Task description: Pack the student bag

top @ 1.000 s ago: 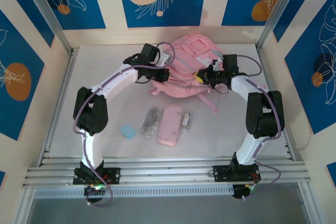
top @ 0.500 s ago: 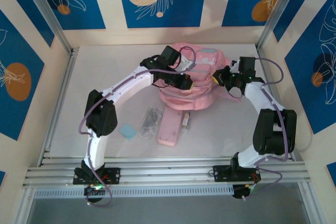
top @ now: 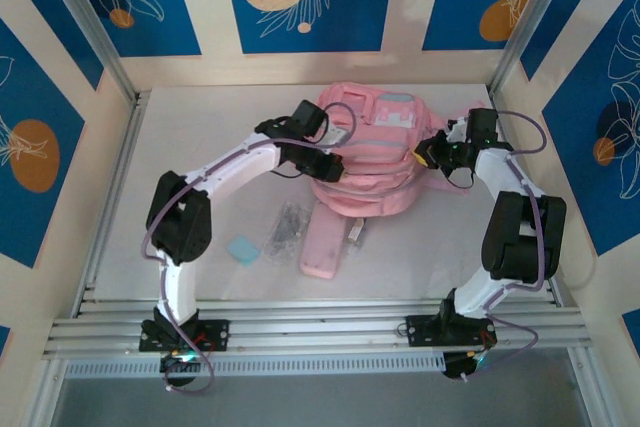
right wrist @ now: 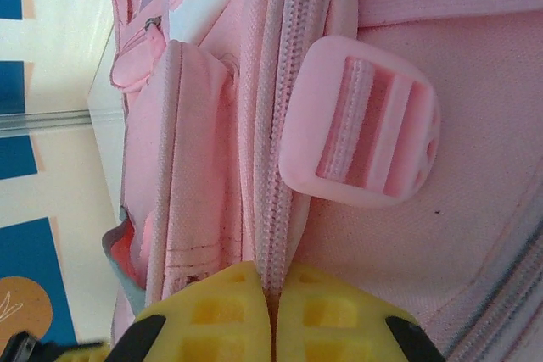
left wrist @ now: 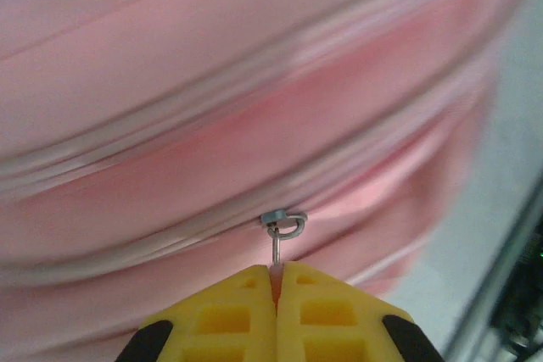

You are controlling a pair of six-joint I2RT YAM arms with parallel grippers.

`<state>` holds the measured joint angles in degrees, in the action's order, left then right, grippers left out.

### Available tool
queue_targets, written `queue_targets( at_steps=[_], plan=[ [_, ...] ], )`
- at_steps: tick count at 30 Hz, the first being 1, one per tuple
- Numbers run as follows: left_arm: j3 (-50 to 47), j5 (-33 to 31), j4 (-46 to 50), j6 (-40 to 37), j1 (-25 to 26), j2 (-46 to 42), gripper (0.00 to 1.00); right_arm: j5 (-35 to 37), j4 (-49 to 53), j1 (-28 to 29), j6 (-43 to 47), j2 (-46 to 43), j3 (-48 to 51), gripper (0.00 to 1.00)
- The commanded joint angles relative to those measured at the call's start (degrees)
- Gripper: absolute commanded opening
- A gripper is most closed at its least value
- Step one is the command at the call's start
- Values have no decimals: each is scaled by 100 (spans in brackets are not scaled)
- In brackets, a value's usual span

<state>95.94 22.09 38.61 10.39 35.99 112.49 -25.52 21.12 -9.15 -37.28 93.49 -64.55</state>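
The pink student bag (top: 375, 152) stands bunched up at the back middle of the table. My left gripper (top: 335, 173) is at its left side, shut on a pink zipper pull whose metal ring (left wrist: 284, 225) hangs from a zipper seam on the bag (left wrist: 254, 99). My right gripper (top: 427, 154) is at the bag's right side, shut on the bag's zipper edge (right wrist: 284, 167) just below a pink plastic strap buckle (right wrist: 361, 120). Both yellow fingertip pairs are pressed together, the left gripper (left wrist: 277, 281) and the right gripper (right wrist: 270, 290).
In front of the bag lie a flat pink pencil case (top: 322, 245), a small white item (top: 355, 230), a clear packet of dark pieces (top: 286, 230) and a light blue eraser (top: 242, 248). Aluminium rails (top: 320, 327) border the near edge.
The bag went from lying flat to standing bunched up. My left gripper moved a little to the right and toward the front along the bag; the right gripper moved farther right and back.
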Motion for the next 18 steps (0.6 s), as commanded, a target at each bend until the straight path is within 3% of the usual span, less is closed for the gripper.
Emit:
queue_targets(
  at_steps=[1,5,11,13,16,18],
  plan=[
    [-288,-947,166,-99,-556,-295,0,156,-202,-122,229,27,-392,0],
    [-309,-1121,47,-93,-726,-325,0,294,-308,-140,145,290,-651,0],
    [-191,174,-285,260,-215,-437,0,376,-347,-127,-220,864,-1428,0],
    [-190,671,-665,595,20,-460,0,510,-297,-99,-376,749,-1436,16],
    [-73,1099,-1244,1049,322,-395,0,789,-272,-22,-483,184,-1033,50],
    [147,1190,-1532,1196,480,-272,0,934,-220,9,-582,-325,-602,62]
  ],
)
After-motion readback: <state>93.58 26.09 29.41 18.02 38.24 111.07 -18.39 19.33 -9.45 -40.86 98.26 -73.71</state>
